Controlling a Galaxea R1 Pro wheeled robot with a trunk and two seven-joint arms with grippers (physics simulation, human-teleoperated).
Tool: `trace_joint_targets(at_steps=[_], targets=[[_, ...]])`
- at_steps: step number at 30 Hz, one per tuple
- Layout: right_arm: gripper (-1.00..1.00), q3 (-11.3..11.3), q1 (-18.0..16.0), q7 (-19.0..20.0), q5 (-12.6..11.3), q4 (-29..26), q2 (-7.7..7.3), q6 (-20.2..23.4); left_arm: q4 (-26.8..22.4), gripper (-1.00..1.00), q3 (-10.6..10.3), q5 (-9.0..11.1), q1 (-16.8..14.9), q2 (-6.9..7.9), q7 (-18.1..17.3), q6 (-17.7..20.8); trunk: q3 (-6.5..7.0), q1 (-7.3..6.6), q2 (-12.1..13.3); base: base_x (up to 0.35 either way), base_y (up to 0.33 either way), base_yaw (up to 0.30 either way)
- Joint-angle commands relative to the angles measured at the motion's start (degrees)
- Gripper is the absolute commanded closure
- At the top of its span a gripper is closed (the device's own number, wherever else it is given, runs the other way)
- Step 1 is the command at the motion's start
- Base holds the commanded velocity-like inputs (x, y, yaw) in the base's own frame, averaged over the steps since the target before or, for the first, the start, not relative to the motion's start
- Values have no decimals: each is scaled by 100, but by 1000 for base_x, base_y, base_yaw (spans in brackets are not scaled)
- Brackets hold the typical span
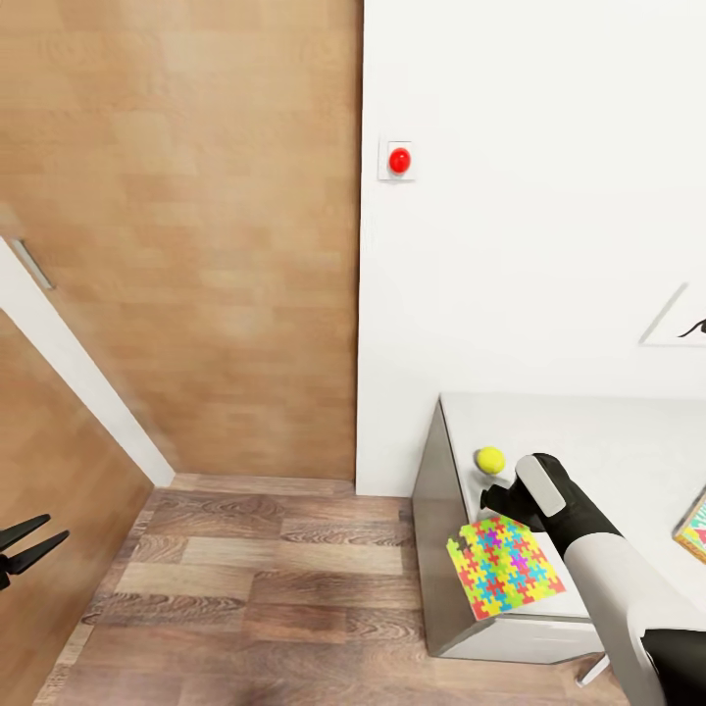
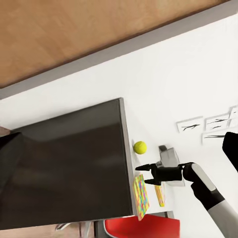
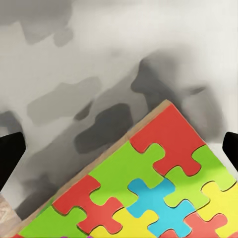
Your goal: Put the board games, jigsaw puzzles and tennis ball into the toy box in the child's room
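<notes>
The right pincer (image 1: 502, 502) hangs over the near-left corner of the pale grey surface (image 1: 628, 446), pointing down at it. Its 2 dark fingers stand apart: in the right wrist view they sit at opposite edges of the picture, with bare grey top and a corner of the jigsaw puzzle (image 3: 148, 193) between them. Nothing is clamped in them.

The jigsaw puzzle (image 1: 504, 566) lies flat on the surface just in front of that pincer, on the robot's side of it, with 1 corner reaching under the fingertips and another jutting past the surface's left edge. It is a mosaic of red, green, yellow and blue pieces. Whether the fingers touch the slab cannot be told.

The tennis ball (image 1: 489, 460) rests on the surface just beyond and a little left of the pincer, near it but apart. In the left wrist view the ball (image 2: 140, 147) sits above the pincer (image 2: 144, 174) and the puzzle (image 2: 141, 196) below it, seen edge-on.

A colourful board game (image 1: 694, 529) shows at the right border, well apart from the pincer.

The left pincer (image 1: 34, 539) hovers over the wood-plank floor (image 1: 255, 579) at far left, its 2 fingers apart and holding nothing.
</notes>
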Motion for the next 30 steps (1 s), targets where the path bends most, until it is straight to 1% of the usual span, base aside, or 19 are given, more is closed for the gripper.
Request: trace_joint_targets(at_steps=[1,11,17,25,30], targets=[[-100,13,-5,-54,-58,-7,-3,11,-1,-100,1,-6,-3,1,-24,61,-11,3,-11,0,10,0],[-100,15,-2,-57,-53,-7,-3,9,-2,-100,0,-6,-4,1,-24,61,6,3,-11,0,2,-8],[-100,21,2,-60,-45,-27,-15,4,-2,-100,1,-6,-7,1,-24,61,52,3,-11,0,0,-74],[-100,-11,26,-56,-52,-86,-80,-2,-2,-100,0,-6,-3,1,-24,61,121,3,-11,0,0,-100],[-100,-37,51,-54,-62,-291,-100,3,-2,-100,0,-6,-3,1,-24,61,166,3,-11,0,0,-104]])
